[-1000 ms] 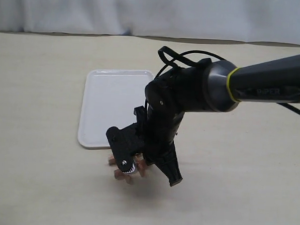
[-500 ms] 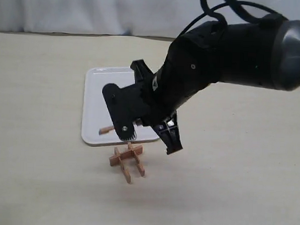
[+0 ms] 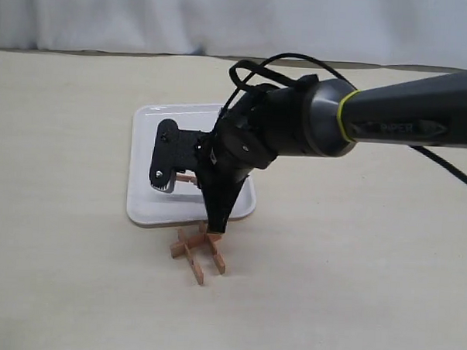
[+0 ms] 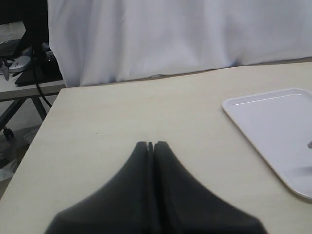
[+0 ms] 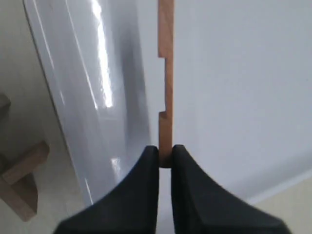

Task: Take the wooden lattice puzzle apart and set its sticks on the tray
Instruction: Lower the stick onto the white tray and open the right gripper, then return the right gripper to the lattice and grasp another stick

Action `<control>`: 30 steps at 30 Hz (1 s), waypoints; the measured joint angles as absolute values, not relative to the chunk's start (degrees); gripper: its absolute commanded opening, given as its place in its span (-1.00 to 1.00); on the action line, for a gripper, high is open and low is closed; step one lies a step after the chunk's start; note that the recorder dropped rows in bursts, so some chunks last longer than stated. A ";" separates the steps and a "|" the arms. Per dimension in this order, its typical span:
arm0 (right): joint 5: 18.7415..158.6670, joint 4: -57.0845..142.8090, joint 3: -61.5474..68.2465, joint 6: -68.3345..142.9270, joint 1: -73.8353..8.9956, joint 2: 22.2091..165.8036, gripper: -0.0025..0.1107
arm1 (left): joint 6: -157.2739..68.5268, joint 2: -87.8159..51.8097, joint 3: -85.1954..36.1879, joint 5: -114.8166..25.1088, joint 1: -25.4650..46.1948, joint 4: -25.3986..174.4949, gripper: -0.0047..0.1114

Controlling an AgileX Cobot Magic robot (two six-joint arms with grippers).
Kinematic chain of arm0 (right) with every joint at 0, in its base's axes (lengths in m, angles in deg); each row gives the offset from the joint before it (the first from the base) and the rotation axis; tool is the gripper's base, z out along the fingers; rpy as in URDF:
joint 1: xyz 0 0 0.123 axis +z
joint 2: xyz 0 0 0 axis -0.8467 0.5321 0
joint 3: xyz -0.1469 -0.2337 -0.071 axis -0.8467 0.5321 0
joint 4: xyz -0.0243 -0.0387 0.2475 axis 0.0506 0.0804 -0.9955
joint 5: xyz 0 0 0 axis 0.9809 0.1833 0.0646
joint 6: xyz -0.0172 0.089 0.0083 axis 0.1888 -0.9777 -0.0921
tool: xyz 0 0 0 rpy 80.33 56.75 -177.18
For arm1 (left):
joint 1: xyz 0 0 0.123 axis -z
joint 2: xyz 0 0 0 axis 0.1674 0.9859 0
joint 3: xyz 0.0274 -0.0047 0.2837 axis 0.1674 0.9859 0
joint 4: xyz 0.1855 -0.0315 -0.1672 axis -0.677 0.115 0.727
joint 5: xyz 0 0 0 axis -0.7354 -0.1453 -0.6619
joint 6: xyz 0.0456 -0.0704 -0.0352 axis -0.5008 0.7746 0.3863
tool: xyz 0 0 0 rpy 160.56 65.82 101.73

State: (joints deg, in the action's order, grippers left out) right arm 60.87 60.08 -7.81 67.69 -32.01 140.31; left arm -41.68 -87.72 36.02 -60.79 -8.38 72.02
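Holding my right jaws clenched on one stick [image 5: 165,73] over tray [image 3: 150,210] | left jaws pressed together, empty | puzzle [image 3: 190,247] on bench just near of tray

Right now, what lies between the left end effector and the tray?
Only bare tabletop, seen in the left wrist view, separates the shut left end effector from the tray.

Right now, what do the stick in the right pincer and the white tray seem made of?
The flat reddish-brown notched stick in the right pincer looks like matte wood, faint grain showing. The white rectangular tray looks like glossy plastic, given its bright glare streaks.
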 measured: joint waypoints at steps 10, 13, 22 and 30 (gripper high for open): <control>60.26 61.45 -8.02 64.19 -32.01 140.69 -0.11 | -41.68 -87.72 36.02 -60.79 -8.38 72.02 -0.92; 60.04 61.63 -8.02 63.28 -31.87 140.69 0.01 | -41.68 -87.72 36.02 -60.79 -8.38 72.02 -0.92; 53.89 65.78 -8.12 64.80 -28.14 135.54 0.01 | -41.68 -87.72 36.02 -60.79 -8.38 72.02 -0.92; 44.50 65.67 -6.73 74.20 -27.79 135.18 0.01 | -41.68 -87.72 36.02 -60.79 -8.38 72.02 -0.92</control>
State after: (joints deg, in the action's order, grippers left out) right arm 44.50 65.67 -6.73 74.20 -27.79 135.18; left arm -41.68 -87.72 36.02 -60.79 -8.38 72.02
